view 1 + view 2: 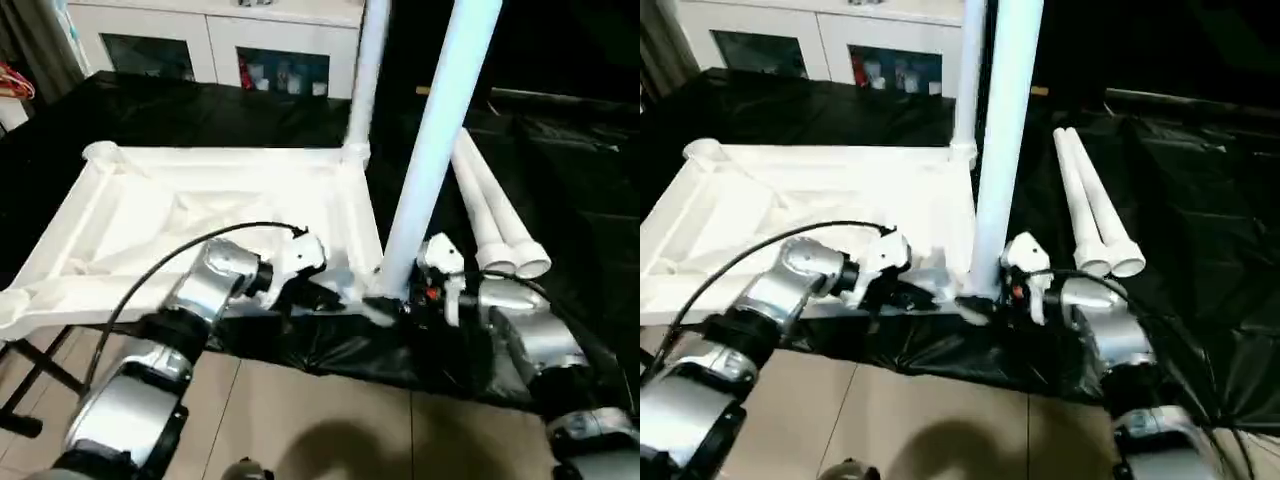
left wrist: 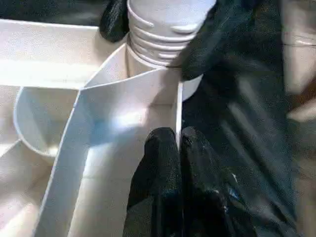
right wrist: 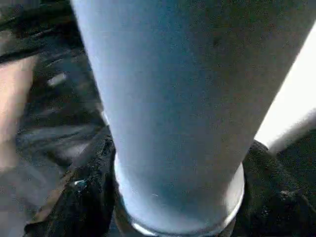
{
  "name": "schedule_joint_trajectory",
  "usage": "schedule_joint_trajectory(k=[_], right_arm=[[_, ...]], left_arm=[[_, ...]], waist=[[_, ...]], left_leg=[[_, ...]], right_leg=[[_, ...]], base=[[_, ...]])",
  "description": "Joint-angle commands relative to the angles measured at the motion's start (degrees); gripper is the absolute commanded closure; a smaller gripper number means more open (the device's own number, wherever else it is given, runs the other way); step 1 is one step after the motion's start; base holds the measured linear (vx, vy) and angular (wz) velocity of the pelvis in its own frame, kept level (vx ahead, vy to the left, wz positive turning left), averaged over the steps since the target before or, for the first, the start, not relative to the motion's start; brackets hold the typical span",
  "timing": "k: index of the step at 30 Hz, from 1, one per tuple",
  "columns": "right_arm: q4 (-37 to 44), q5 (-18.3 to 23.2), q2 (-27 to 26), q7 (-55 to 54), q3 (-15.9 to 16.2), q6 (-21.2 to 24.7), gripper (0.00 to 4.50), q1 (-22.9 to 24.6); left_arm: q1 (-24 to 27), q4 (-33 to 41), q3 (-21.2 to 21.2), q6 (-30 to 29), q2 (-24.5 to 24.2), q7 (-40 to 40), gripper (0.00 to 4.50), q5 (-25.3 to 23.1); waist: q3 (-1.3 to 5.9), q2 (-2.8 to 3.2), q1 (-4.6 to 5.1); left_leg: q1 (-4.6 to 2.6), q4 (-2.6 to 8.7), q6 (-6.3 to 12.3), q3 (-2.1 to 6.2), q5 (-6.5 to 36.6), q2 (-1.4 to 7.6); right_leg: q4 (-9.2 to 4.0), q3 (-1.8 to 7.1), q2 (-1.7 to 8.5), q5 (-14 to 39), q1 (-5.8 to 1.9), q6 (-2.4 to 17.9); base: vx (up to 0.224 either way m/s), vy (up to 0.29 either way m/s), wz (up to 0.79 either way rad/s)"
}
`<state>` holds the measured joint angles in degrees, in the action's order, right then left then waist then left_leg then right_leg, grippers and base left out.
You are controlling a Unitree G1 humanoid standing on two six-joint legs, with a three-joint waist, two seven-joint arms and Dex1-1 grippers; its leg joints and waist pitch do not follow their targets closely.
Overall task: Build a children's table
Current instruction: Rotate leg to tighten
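Presently, left end effector (image 2: 178, 148) pinched on tabletop (image 1: 150, 215) rim, right end effector (image 3: 173, 197) clasping upright leg (image 1: 435, 140) base

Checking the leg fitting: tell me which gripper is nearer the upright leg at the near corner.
Right. The right gripper sits at the base of the leg; the left gripper is shut on the table top's rim beside that socket.

Desk (image 1: 560, 180) draped in black sheeting. Table top (image 1: 150, 215) lies on it ribbed side up. Two spare legs (image 1: 495, 215) lie side by side, just right of it.
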<state>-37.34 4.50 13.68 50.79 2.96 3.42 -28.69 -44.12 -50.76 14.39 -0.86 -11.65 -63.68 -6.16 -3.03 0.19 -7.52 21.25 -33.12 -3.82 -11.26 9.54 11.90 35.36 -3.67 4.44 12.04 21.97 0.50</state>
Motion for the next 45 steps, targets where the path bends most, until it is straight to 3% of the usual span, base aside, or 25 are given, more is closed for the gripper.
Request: schedule_joint_trajectory(k=[1, 2, 6, 7, 10, 11, 12, 19, 24, 27, 28, 32, 38, 40, 45], right_arm=[[-2.3, -1.0, -3.7, -6.3, 2.1, 0.0, 1.75, -0.3], [-3.3, -0.8, -5.2, -10.0, 1.0, 0.3, 1.76, -0.6], [-7.6, -0.9, -10.4, -23.1, -2.0, 0.8, 1.76, -2.2], [-9.4, -2.2, -12.6, -27.7, -1.7, -0.2, 1.76, -3.1], [-10.4, -2.7, -14.0, -29.4, -1.4, -0.9, 1.76, -3.6], [-10.9, -3.3, -14.8, -29.3, -1.2, -2.1, 1.20, -4.0], [-11.0, -3.5, -14.9, -29.1, -1.0, -2.4, 1.06, -4.1], [-10.7, -4.1, -12.6, -24.3, 0.1, -4.9, 0.49, -4.9], [-11.7, -3.6, -8.1, -17.6, -0.4, -6.3, 0.49, -5.6], [-11.7, -3.5, -7.4, -16.1, -0.4, -6.6, 0.49, -5.6], [-10.6, -3.1, -5.3, -10.7, 0.3, -6.9, 0.49, -5.0], [-8.6, -2.3, -2.6, -3.7, 1.8, -7.2, 0.49, -4.1], [-1.6, 0.2, 3.1, 14.1, 5.7, -4.7, 0.49, -0.6], [-1.1, 0.5, 3.5, 15.3, 6.0, -4.5, 0.65, -0.4], [2.9, 1.8, 5.5, 21.4, 8.0, -2.3, 0.97, 1.1]], left_arm=[[-3.1, 0.0, -1.6, 0.1, 3.7, 7.0, 4.50, 0.8], [-3.6, -0.6, -1.8, -0.1, 4.4, 9.3, 4.50, 0.5], [-5.5, -2.8, -2.7, -2.1, 7.6, 18.4, 4.50, -0.2], [-6.1, -3.4, -2.9, -2.8, 9.4, 22.1, 4.50, -0.4], [-6.3, -3.8, -3.2, -3.5, 10.6, 24.3, 4.50, -0.4], [-6.2, -4.0, -3.0, -3.0, 11.4, 24.5, 4.50, -0.6], [-6.1, -3.9, -2.9, -2.9, 11.5, 24.3, 4.50, -0.7], [-3.8, -1.5, -1.3, 0.2, 10.4, 17.3, 4.50, 0.1], [-1.1, 2.8, -0.1, 0.3, 7.5, 7.9, 4.50, 2.0], [-0.8, 3.3, 0.2, 0.3, 6.9, 6.6, 4.50, 2.0], [0.1, 4.2, 0.8, 0.6, 5.3, 3.3, 4.50, 2.2], [1.2, 5.7, 1.3, 0.4, 3.5, -0.8, 4.50, 2.7], [2.1, 8.1, 2.1, -1.1, -1.0, -9.5, 4.50, 3.5], [2.1, 8.4, 2.2, -1.2, -1.3, -10.2, 4.50, 3.7], [2.4, 8.9, 2.9, -2.5, -3.2, -14.4, 4.50, 3.9]], waist=[[3.54, -0.40, 0.53], [3.62, -0.41, 0.68], [3.76, -0.23, 1.39], [3.85, 0.03, 1.56], [3.95, 0.03, 1.51], [3.95, 0.09, 1.44], [3.96, 0.02, 1.46], [3.92, 0.01, 1.45], [3.92, -0.17, 1.63], [3.84, -0.01, 1.62], [3.81, -0.34, 1.64], [3.89, -0.14, 1.34], [3.90, -0.33, 0.87], [3.86, -0.27, 0.88], [3.72, -0.23, 0.65]], left_leg=[[-1.18, 3.93, 0.38, 1.11, 12.6, 1.74], [-1.31, 3.91, 0.08, 1.09, 12.7, 1.72], [-1.01, 3.81, 0.77, 1.05, 10.7, 1.63], [-1.07, 3.73, 0.67, 1.00, 10.0, 1.67], [-1.01, 3.66, 1.16, 1.00, 9.1, 1.57], [-0.93, 3.63, 1.70, 0.99, 8.9, 1.53], [-0.83, 3.60, 2.16, 0.98, 8.9, 1.53], [-0.89, 3.61, 3.00, 0.98, 9.5, 1.58], [-0.71, 3.41, 4.29, 0.87, 8.6, 1.64], [-0.74, 3.45, 4.38, 0.81, 9.1, 1.75], [-0.80, 3.49, 4.38, 0.76, 9.2, 1.75], [-0.64, 3.29, 5.24, 0.71, 8.4, 1.88], [-0.51, 3.10, 6.71, 0.71, 7.7, 1.89], [-0.80, 3.20, 6.29, 0.69, 8.7, 2.05], [-0.91, 3.43, 4.71, 0.74, 10.5, 2.09]], right_leg=[[-4.56, 2.48, 4.50, 10.7, -2.13, 13.2], [-4.74, 2.55, 4.51, 11.8, -2.12, 12.4], [-4.41, 2.63, 4.25, 7.4, -2.15, 12.7], [-4.20, 2.65, 4.19, 5.3, -2.12, 13.2], [-4.04, 2.56, 4.12, 3.0, -2.33, 13.6], [-3.97, 2.54, 4.09, 1.8, -2.45, 13.6], [-3.98, 2.55, 4.13, 1.0, -2.51, 13.6], [-4.07, 2.55, 4.22, 1.4, -2.60, 13.8], [-3.79, 2.51, 4.18, -0.5, -2.74, 14.9], [-3.84, 2.48, 4.17, 0.9, -2.63, 15.1], [-3.94, 2.47, 4.13, 1.3, -2.62, 15.0], [-3.63, 2.38, 4.00, 0.5, -2.65, 15.1], [-3.46, 2.35, 3.95, -0.8, -2.72, 15.4], [-3.63, 2.35, 3.98, 0.8, -2.35, 15.6], [-3.92, 2.44, 4.08, 4.1, -2.33, 15.3]], base=[[0.000, 0.000, 0.00], [0.000, 0.000, 0.00], [0.000, 0.000, 0.00], [0.000, 0.000, 0.00], [0.000, 0.000, 0.00], [0.000, 0.000, 0.00], [0.000, 0.000, 0.00], [0.000, 0.000, 0.00], [0.000, 0.000, 0.00], [0.000, 0.000, 0.00], [0.000, 0.000, 0.00], [0.000, 0.000, 0.00], [0.000, 0.000, 0.00], [0.000, 0.000, 0.00], [0.000, 0.000, 0.00]])
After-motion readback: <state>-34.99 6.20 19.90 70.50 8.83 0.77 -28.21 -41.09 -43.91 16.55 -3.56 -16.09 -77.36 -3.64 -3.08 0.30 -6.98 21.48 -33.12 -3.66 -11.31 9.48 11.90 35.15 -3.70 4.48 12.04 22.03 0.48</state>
